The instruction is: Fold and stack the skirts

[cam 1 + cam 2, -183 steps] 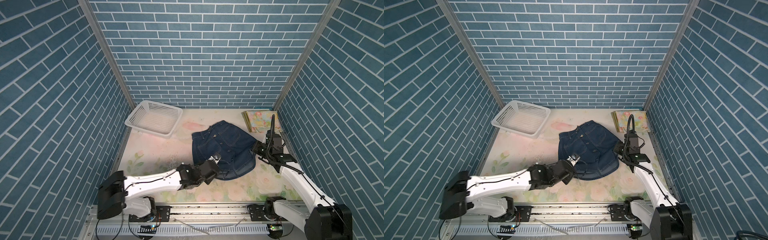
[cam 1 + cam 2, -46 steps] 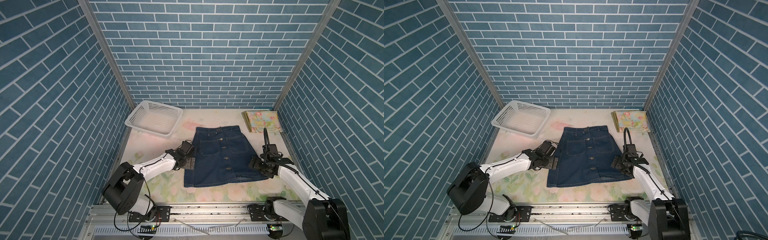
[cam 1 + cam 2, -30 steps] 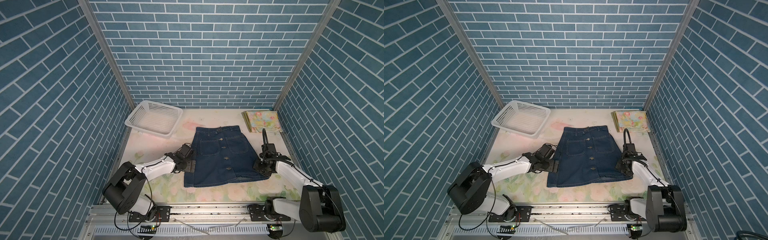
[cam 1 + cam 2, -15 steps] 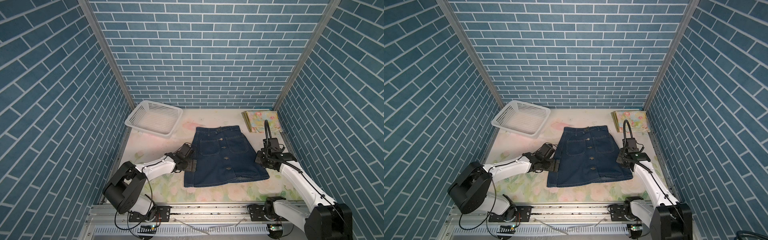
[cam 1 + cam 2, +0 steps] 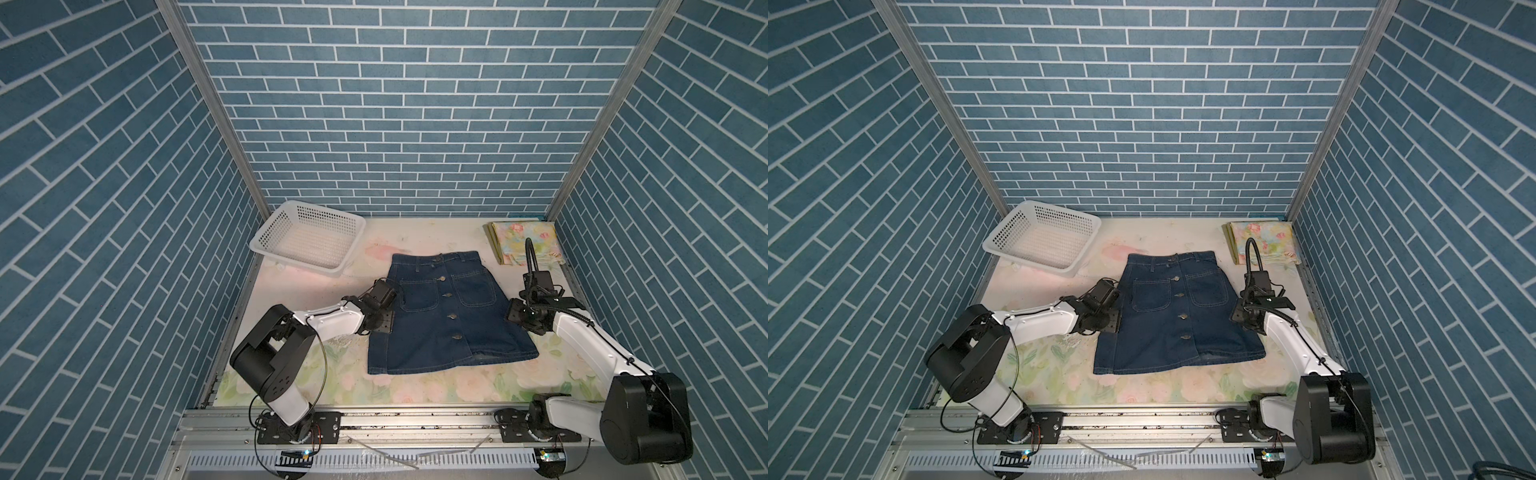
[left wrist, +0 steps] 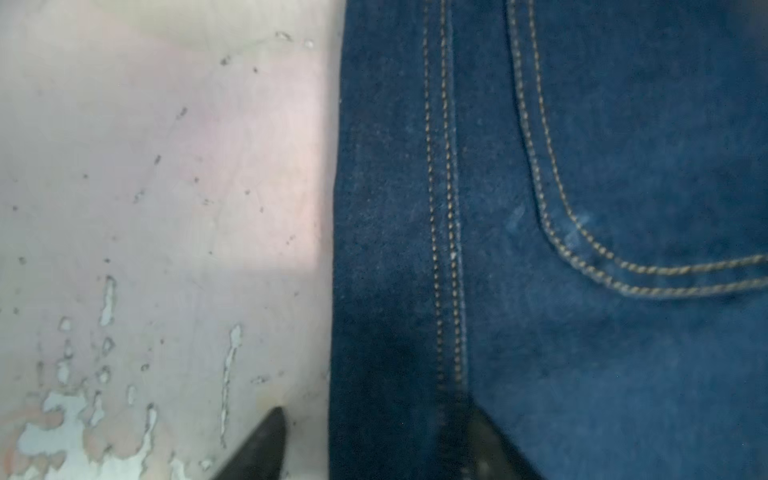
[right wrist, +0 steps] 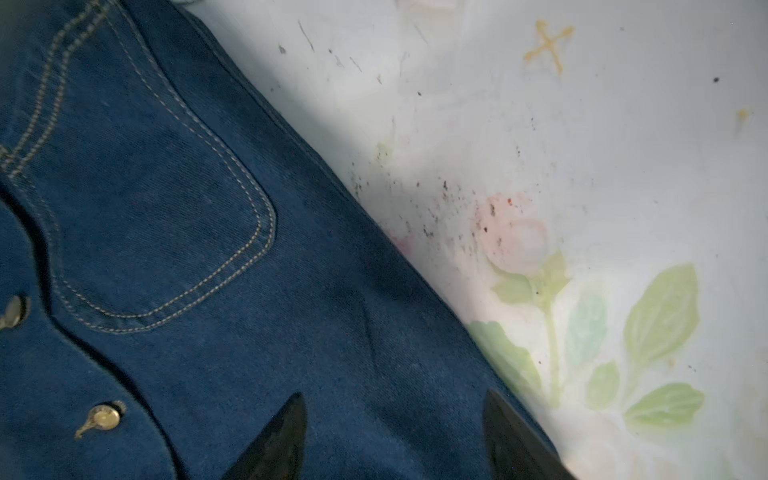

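Observation:
A dark blue denim skirt (image 5: 444, 320) (image 5: 1177, 316) lies flat, buttons up, in the middle of the table in both top views. My left gripper (image 5: 384, 328) (image 6: 378, 444) is low at its left edge, jaws apart: one finger (image 6: 266, 444) rests on the table and the other on the denim (image 6: 582, 166). At the skirt's right edge my right gripper (image 5: 513, 318) (image 7: 392, 440) stands open just above the cloth (image 7: 166, 249), holding nothing. A folded pastel skirt with pink flowers (image 5: 525, 245) (image 5: 1264, 245) lies at the back right corner.
A white perforated basket (image 5: 266, 235) (image 5: 1000, 235) sits tilted at the back left, near the wall. The tabletop (image 5: 415, 386) has a faded flower print. Blue brick walls close in the left, back and right sides.
My right gripper has opened and let go of the denim skirt's right edge, shifting slightly toward the front. The left jaws have opened around the left edge. The skirt lies as before.

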Robot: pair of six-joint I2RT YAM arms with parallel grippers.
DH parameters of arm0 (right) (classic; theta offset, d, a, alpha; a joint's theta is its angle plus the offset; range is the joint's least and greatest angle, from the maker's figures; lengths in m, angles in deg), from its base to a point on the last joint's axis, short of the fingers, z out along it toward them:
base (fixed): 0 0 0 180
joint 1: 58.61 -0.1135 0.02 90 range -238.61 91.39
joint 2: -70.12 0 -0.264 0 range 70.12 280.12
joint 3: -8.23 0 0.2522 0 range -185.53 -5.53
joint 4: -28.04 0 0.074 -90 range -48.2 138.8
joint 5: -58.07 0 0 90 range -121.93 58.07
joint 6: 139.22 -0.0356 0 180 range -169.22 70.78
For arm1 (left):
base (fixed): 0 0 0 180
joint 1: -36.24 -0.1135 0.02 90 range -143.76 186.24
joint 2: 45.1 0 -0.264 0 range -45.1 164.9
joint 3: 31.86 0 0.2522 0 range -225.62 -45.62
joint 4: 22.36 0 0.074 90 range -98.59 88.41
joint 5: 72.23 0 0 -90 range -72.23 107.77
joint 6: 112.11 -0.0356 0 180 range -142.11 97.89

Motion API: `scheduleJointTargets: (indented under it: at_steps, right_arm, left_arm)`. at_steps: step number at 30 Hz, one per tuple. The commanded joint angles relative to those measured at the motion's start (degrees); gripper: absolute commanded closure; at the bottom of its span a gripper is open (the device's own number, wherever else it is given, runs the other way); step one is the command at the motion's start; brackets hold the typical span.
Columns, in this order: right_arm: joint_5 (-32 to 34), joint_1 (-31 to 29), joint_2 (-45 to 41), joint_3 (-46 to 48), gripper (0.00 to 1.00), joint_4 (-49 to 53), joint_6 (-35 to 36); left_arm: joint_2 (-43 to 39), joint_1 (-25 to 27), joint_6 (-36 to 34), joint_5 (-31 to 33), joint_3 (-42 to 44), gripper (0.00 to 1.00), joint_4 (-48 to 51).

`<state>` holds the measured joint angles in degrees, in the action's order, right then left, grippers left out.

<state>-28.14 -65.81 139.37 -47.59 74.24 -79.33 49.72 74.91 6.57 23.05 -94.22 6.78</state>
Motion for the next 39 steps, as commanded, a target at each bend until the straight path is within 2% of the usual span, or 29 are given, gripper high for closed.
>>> scheduleJointTargets:
  at_steps: [1, 2, 6, 11, 14, 17, 21, 28, 31, 34, 36, 37, 39]
  right_arm:
    - [-0.7, 0.1, -2.6, -2.0, 0.33, 0.1, -0.2]
    - [-0.7, 0.2, -3.1, -1.9, 0.33, 0.1, -0.3]
    - [-0.4, 0.1, -3.3, -1.3, 0.31, -0.6, 0.0]
    - [-1.3, 0.2, -1.5, -0.3, 0.25, -1.3, 0.5]
    - [-2.1, 0.2, -1.4, 1.3, 0.19, -1.6, 0.3]
    - [-5.2, 0.1, 0.0, 2.9, 0.17, -2.4, 0.4]
    - [-10.9, -0.6, 1.8, 4.5, 0.17, -4.2, 0.1]
    - [-11.8, -8.2, 2.8, 6.9, 0.21, -5.0, -3.3]
    - [-12.2, -9.8, 4.0, 9.2, 0.35, -7.1, -4.3]
    - [-12.7, -10.1, 5.3, 9.8, 0.64, -8.9, -3.9]
    - [-12.2, -10.1, 5.0, 9.4, 0.94, -9.3, -3.4]
    - [-11.7, -10.1, 4.5, 8.8, 1.00, -8.9, -2.9]
    - [-10.2, -10.0, 3.0, 7.0, 1.00, -7.2, -2.1]
  left_arm:
    - [3.5, 0.3, 0.4, -0.2, 1.2, 0.92, 3.9]
    - [3.7, 0.3, 0.6, 0.0, 1.2, 1.00, 4.2]
    - [1.8, -1.4, 0.9, 0.9, 1.9, 1.00, 5.1]
    - [-1.5, -8.9, 0.5, -0.6, 3.0, 1.00, 2.9]
    - [-1.5, -11.8, 0.1, -0.5, 2.1, 1.00, 2.0]
    - [-0.4, -13.8, -0.4, -1.6, 0.5, 1.00, 1.9]
    - [-0.1, -14.3, -0.7, -2.3, -0.7, 1.00, 1.9]
    - [-0.5, -14.2, -0.7, -3.2, 0.1, 1.00, 1.9]
    - [-1.0, -14.3, -0.5, -3.5, 1.0, 1.00, 1.4]
    - [-1.1, -14.3, -0.5, -3.7, 1.1, 1.00, 1.5]
    - [-1.2, -14.2, -0.7, -4.3, 1.2, 1.00, 1.3]
    - [-1.2, -14.2, -0.7, -4.9, 1.3, 1.00, 1.0]
    - [-1.0, -14.2, -0.4, -6.2, 1.5, 1.00, 0.3]
